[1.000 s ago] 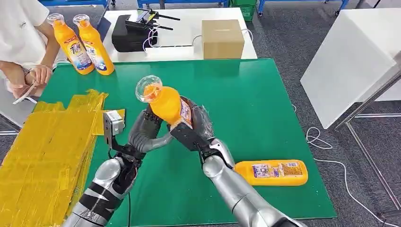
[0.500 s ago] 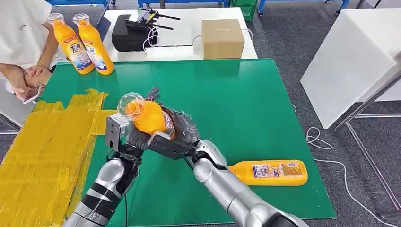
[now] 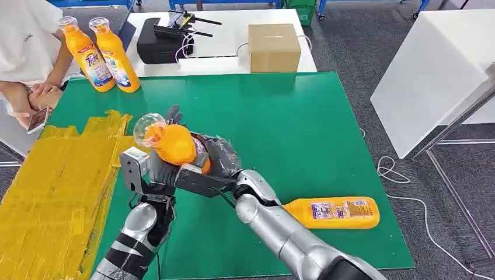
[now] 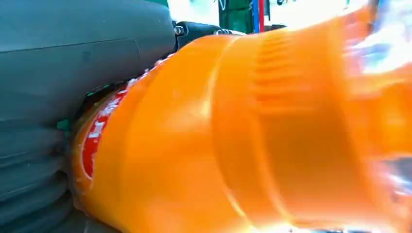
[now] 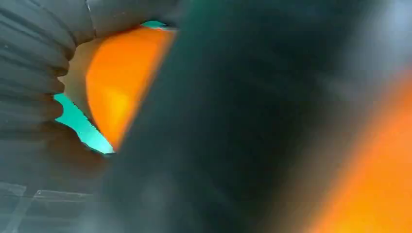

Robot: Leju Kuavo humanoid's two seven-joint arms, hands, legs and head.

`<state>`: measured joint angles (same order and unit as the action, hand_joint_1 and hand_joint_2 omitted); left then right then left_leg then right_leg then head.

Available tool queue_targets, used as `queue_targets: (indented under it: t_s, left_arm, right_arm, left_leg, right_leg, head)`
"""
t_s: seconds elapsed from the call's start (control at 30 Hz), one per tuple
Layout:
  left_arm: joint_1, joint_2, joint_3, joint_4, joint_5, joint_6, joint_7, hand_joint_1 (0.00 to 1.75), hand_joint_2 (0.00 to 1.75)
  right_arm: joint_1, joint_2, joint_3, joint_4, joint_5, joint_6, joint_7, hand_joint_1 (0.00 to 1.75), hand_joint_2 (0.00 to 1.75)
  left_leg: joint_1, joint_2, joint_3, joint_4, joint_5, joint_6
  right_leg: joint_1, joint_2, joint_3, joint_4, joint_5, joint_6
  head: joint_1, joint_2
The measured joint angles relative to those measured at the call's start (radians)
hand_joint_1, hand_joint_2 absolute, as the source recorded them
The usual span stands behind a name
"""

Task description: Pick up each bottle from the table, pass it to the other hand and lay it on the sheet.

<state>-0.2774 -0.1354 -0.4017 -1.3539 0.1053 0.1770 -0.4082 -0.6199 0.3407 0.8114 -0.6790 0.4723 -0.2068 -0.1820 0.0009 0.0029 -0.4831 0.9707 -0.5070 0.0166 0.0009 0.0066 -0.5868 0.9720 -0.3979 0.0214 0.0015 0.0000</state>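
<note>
Both the left hand (image 3: 160, 169) and the right hand (image 3: 217, 158) close their fingers around the orange bottle (image 3: 172, 144), held above the green mat (image 3: 303, 128) near the yellow sheet (image 3: 55, 186). It looks full, stiff, smooth; the wide body is the safest grip.

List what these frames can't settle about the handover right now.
- Which hand bears the held bottle: head view, left hand and right hand overlap around it.
- Held bottle's lower body and label: head view, covered by both hands; left wrist view, too close and blurred.
- Right hand's fingers: right wrist view, a dark blur.
- Lying bottle, its neck end: head view, behind the right arm.
</note>
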Motion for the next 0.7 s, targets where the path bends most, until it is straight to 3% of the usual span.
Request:
queue_targets:
  t_s: [0.03, 0.6, 0.63, 0.67, 0.7]
  left_arm:
    - [0.000, -0.002, 0.003, -0.005, 0.002, 0.000, -0.001, 1.75, 1.75]
    - [0.044, -0.034, 0.056, -0.080, 0.135, 0.058, -0.025, 1.75, 1.75]
    - [0.047, -0.034, 0.060, -0.086, 0.145, 0.063, -0.025, 1.75, 1.75]
    - [0.048, -0.034, 0.068, -0.093, 0.155, 0.063, -0.024, 1.75, 1.75]
    - [0.049, -0.034, 0.072, -0.098, 0.162, 0.063, -0.022, 1.75, 1.75]
  right_arm:
    - [0.000, 0.000, 0.001, 0.002, 0.000, 0.000, 0.002, 1.75, 1.75]
    - [-0.001, 0.011, 0.025, 0.013, 0.000, -0.003, 0.006, 1.71, 1.75]
    - [-0.002, 0.013, 0.025, 0.013, 0.000, -0.003, 0.006, 1.47, 1.75]
    - [-0.002, 0.015, 0.025, 0.013, 0.000, -0.005, 0.005, 0.00, 1.75]
    - [-0.002, 0.016, 0.026, 0.013, 0.000, -0.006, 0.003, 0.00, 1.75]
  left_leg:
    - [0.000, 0.000, 0.000, 0.000, 0.000, 0.000]
    - [0.000, 0.000, 0.000, 0.000, 0.000, 0.000]
    - [0.000, 0.000, 0.000, 0.000, 0.000, 0.000]
    - [0.000, 0.000, 0.000, 0.000, 0.000, 0.000]
    - [0.000, 0.000, 0.000, 0.000, 0.000, 0.000]
  right_leg:
    - [0.000, 0.000, 0.000, 0.000, 0.000, 0.000]
    - [0.000, 0.000, 0.000, 0.000, 0.000, 0.000]
    - [0.000, 0.000, 0.000, 0.000, 0.000, 0.000]
    - [0.000, 0.000, 0.000, 0.000, 0.000, 0.000]
    - [0.000, 0.000, 0.000, 0.000, 0.000, 0.000]
  head:
    - [0.000, 0.000]
    - [0.000, 0.000]
    - [0.000, 0.000]
    - [0.000, 0.000]
    - [0.000, 0.000]
